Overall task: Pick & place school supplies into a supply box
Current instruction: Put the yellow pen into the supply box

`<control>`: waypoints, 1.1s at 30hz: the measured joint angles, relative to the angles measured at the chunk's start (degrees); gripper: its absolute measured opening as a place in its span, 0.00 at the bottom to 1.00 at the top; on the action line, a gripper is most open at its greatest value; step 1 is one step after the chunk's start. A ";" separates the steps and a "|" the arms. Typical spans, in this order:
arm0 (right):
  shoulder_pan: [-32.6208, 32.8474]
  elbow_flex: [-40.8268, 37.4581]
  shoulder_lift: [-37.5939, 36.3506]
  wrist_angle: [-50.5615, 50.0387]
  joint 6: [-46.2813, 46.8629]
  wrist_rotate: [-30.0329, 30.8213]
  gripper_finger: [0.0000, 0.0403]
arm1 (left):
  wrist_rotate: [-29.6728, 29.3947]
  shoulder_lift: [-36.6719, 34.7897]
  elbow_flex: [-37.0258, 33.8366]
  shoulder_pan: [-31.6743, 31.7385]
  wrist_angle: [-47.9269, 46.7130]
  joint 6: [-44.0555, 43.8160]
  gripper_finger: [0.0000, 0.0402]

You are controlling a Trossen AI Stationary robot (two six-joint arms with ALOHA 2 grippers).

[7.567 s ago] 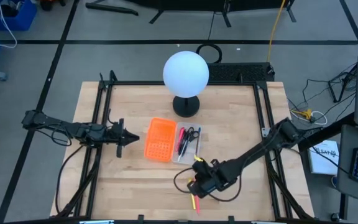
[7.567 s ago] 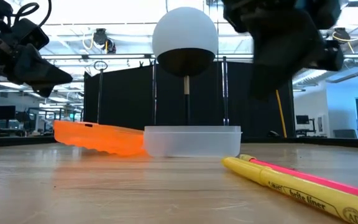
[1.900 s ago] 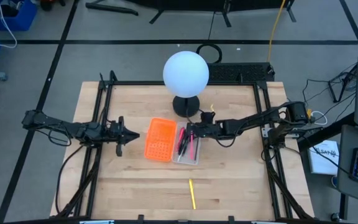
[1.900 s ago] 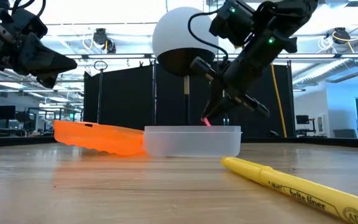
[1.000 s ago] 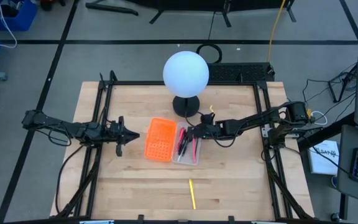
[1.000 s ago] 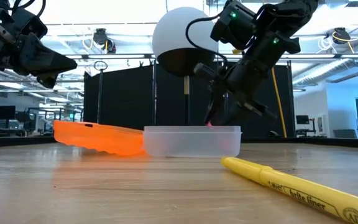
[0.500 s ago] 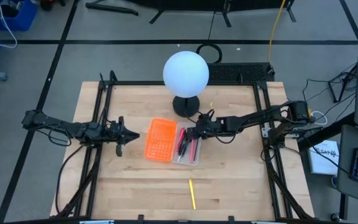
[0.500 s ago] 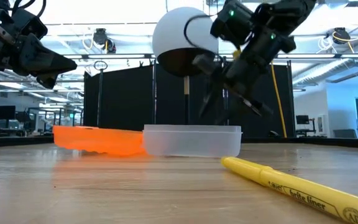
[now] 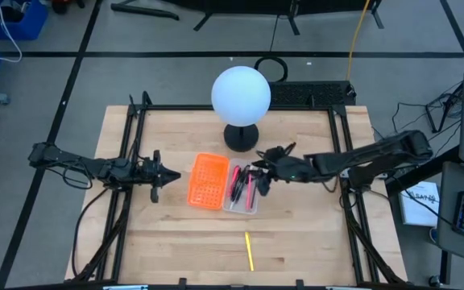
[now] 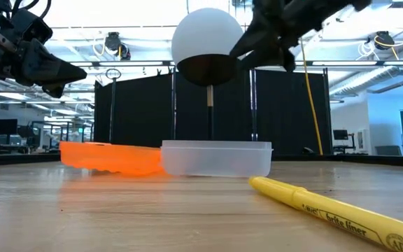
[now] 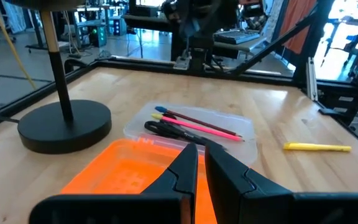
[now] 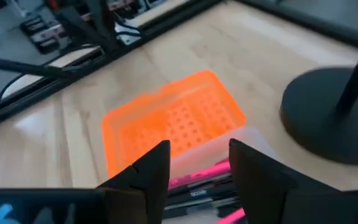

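Right end effector (image 9: 262,179): open, empty, above supply box (image 9: 243,206) at frame centre. Yellow highlighter (image 9: 249,251): on tabletop (image 9: 312,234), lower centre. We judged a low, mid-barrel grasp best. Left end effector (image 9: 158,173): nearly closed, empty.

The high view looks straight down on the whole surface (image 9: 296,234). The low view looks level across it. Both wrist views, close in, share the box (image 11: 191,127).
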 joint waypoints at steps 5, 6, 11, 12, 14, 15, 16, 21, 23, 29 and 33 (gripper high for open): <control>4.28 -9.12 -4.12 9.29 -8.16 2.78 0.26 | 3.85 0.33 0.00 0.00 -3.91 0.61 0.09; 4.27 -11.63 -4.92 12.31 -8.64 2.45 0.22 | 6.06 0.49 0.00 0.00 -5.41 1.22 0.09; 1.98 -22.23 -7.99 26.65 -12.00 -4.64 0.03 | 8.39 1.10 -0.02 0.00 -7.53 0.78 0.09; 1.86 -23.62 -8.25 27.95 -11.96 -4.70 0.02 | 8.01 1.40 -0.02 0.02 -6.58 0.84 0.09; 1.05 -25.74 -8.61 28.59 -11.56 -4.29 0.03 | 8.25 2.01 -0.02 0.02 -4.72 2.47 0.09; 0.55 -26.32 -8.58 28.78 -11.66 -4.29 0.03 | 9.29 2.35 -0.01 0.02 -4.35 3.98 0.09; 0.29 -26.95 -8.57 28.97 -12.22 -4.97 0.03 | 10.86 2.66 0.00 0.02 -4.60 5.63 0.09; 0.15 -31.15 -12.39 34.68 -16.40 -12.73 0.00 | 14.64 4.60 0.00 0.01 -2.74 5.98 0.09; 0.19 -33.46 -16.70 36.99 -17.36 -14.01 0.01 | 13.69 5.03 0.00 0.00 -2.33 3.96 0.09; 1.36 -43.15 -27.51 44.21 -18.51 -10.75 0.00 | 2.47 5.38 0.00 0.00 -5.82 -2.62 0.09; 3.08 -49.05 -30.95 53.76 -21.50 -10.63 0.00 | -4.91 6.36 0.09 0.01 -7.32 -4.45 0.09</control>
